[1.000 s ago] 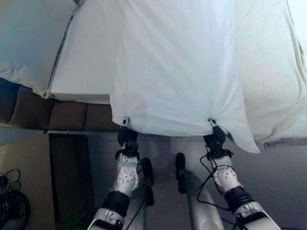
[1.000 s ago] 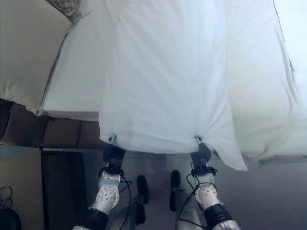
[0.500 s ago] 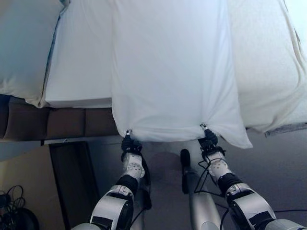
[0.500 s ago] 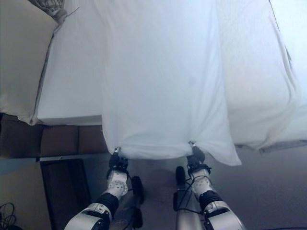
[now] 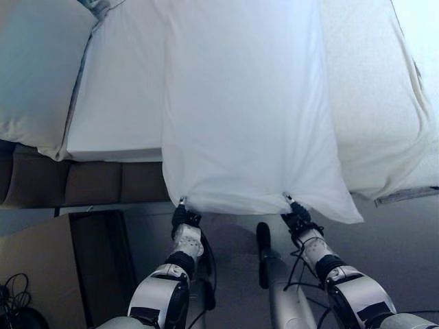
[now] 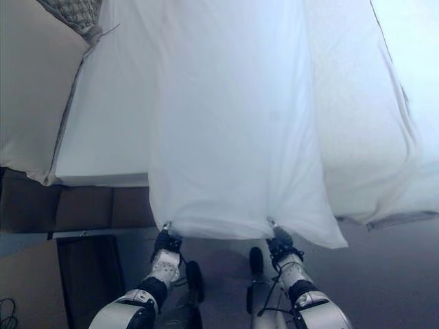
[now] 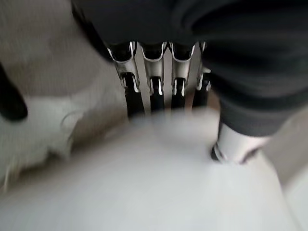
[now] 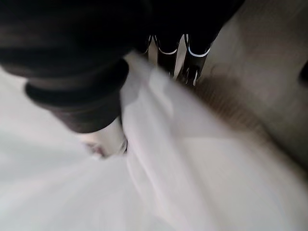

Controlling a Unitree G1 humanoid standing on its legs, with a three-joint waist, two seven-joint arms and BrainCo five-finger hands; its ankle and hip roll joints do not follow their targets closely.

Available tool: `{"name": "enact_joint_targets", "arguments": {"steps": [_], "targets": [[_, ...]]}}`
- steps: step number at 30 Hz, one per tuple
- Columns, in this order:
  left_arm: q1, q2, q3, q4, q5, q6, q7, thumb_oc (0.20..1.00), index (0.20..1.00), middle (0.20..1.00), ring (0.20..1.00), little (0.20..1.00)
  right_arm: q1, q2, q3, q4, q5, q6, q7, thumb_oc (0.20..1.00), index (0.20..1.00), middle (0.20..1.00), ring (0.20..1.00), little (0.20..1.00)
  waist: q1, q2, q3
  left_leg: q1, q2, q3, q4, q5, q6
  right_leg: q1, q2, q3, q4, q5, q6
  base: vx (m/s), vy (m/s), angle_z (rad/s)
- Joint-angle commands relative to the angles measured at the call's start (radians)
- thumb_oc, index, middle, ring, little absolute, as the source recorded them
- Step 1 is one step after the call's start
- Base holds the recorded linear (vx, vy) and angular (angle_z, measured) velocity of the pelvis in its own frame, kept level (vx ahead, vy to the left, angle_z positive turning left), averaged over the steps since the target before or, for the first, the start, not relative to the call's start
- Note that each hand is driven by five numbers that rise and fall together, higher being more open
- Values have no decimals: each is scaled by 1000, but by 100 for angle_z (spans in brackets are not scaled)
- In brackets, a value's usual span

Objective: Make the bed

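A white sheet [image 5: 247,116] hangs stretched from the bed over its near edge. My left hand [image 5: 184,216] is opening at the sheet's lower left corner, and my right hand [image 5: 296,216] is opening at its lower right corner. In the left wrist view my fingers [image 7: 154,86] and thumb [image 7: 233,144] are opening around the white cloth [image 7: 144,178]. The right wrist view shows my thumb [image 8: 103,137] and fingers [image 8: 168,57] opening around the cloth [image 8: 192,173] in the same way. The white mattress [image 5: 116,89] lies under the sheet.
A white duvet [image 5: 384,103] lies bunched on the right side of the bed. A white pillow [image 5: 34,68] rests at the left. The brown padded bed base [image 5: 75,184] runs below the mattress. A dark cabinet [image 5: 103,253] stands on the floor at lower left.
Both arms have drawn back a little toward me with the sheet's corners, so the hem now hangs slightly lower. The camera has shifted a bit.
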Motion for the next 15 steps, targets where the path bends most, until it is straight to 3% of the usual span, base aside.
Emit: {"name": "enact_joint_targets", "arguments": {"steps": [1,8,12,13,15], "targets": [[41,3,26,66,18,9,16,1000,1000,1000,1000,1000,120,-7,30,51,-65,21,-26,1000,1000,1000,1000,1000,-15,0,6,-54,-2,29,11,22,-17,38,-23,-1,-153,128,74,0,0,0],[94,-42,-47,24,32,-2,-6,1000,1000,1000,1000,1000,148,7,61,42,-111,24,-5,1000,1000,1000,1000,1000,-2,5,-12,-12,-2,11,-23,34,-10,70,-19,-12,-149,118,75,10,-12,0],[152,-69,-164,-60,106,-8,-26,1000,1000,1000,1000,1000,193,13,104,-42,-112,1,35,1000,1000,1000,1000,1000,1,8,-12,-2,-1,1,-35,46,-13,90,-22,-34,-162,119,77,-6,-36,7],[215,-62,-271,-188,204,1,-39,1000,1000,1000,1000,1000,219,1,135,-127,-141,-19,52,1000,1000,1000,1000,1000,0,11,-3,-5,0,-3,-32,49,-13,91,-22,-38,-162,118,78,-20,-30,5],[248,-44,-312,-256,251,10,-42,1000,1000,1000,1000,1000,237,-13,158,-191,-183,-37,50,1000,1000,1000,1000,1000,0,13,-4,-13,-1,-3,-31,53,-12,85,-21,-38,-164,122,78,-24,-20,4]]}}
